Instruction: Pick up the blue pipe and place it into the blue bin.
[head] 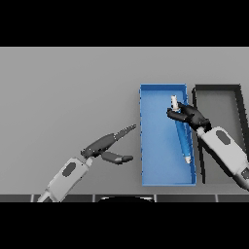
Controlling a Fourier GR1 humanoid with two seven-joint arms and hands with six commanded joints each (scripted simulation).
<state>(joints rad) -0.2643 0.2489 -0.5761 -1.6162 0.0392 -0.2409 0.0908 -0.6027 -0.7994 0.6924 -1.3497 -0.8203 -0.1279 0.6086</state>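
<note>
The right hand (190, 115) has its fingers curled round the upper part of the blue pipe (182, 136), over the blue bin (155, 146). The pipe hangs slantwise inside the bin's outline, near its right wall; whether it touches the floor I cannot tell. Pickup and carry look done; letting go remains. The left hand (108, 146) rests open left of the bin. A black bin (219, 90) stands to the right.

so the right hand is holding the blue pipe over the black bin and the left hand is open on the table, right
Not quite: the bin is wrong. In the head view the right hand holds the blue pipe over the blue bin, not the black bin, which sits just to its right. The rest stands: the left hand is open, over the table.
</note>
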